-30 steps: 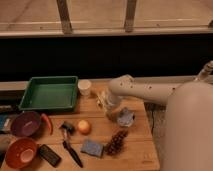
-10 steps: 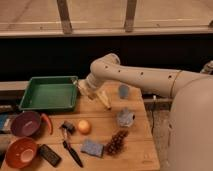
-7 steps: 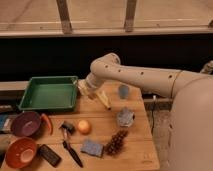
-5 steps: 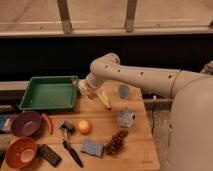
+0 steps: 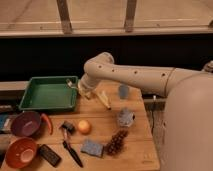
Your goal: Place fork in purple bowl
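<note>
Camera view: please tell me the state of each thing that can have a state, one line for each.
gripper, raised at the right edge of the green tray, holding the fork
fork, held in the gripper above the table, not in any bowl
purple bowl, upright, empty
orange bowl, upright, empty
green tray, empty
blue cup, upright

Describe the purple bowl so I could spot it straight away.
Start at the green tray on the left of the wooden table; the gripper hangs at the tray's right edge. Just in front of the tray's left corner sits the purple bowl, darker than the orange bowl nearer the camera.
</note>
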`<state>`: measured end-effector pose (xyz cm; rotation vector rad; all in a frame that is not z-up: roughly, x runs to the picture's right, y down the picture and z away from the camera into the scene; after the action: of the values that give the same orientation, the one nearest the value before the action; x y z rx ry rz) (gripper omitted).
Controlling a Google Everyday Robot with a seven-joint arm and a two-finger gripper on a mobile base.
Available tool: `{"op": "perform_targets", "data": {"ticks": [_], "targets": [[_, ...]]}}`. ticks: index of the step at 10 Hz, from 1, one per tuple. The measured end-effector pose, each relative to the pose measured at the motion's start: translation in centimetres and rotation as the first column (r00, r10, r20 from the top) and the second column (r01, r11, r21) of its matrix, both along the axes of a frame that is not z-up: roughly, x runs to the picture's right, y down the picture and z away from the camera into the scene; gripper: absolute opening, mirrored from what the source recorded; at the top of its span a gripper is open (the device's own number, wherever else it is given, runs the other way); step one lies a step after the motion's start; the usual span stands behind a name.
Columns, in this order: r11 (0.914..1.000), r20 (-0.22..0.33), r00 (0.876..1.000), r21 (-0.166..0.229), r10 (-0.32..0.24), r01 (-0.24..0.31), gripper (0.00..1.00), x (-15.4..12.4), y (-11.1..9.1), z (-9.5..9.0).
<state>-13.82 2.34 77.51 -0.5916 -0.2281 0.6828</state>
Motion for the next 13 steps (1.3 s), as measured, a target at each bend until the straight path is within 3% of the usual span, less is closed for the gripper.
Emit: {"op": "perform_targets", "data": {"ticks": [2, 4, 8, 12, 13], "targets": [[0.9955, 0.047, 0.994, 0.015, -0.094, 0.093, 0.00, -3.6, 1.2, -1.0], [0.9886, 0.082, 0.985, 0.019, -0.150, 0.149, 0.00, -5.2, 2.0, -1.3], [0.9662, 0.181, 0.950, 0.001, -0.254, 0.258, 0.00, -10.0, 4.9, -1.6], [0.9294, 0.269, 0.895, -0.002, -0.355, 0.369, 0.00, -14.9, 7.4, -1.7], [0.9137, 0.274, 0.878, 0.002, -0.391, 0.406, 0.00, -15.7, 8.1, -1.7]]}}
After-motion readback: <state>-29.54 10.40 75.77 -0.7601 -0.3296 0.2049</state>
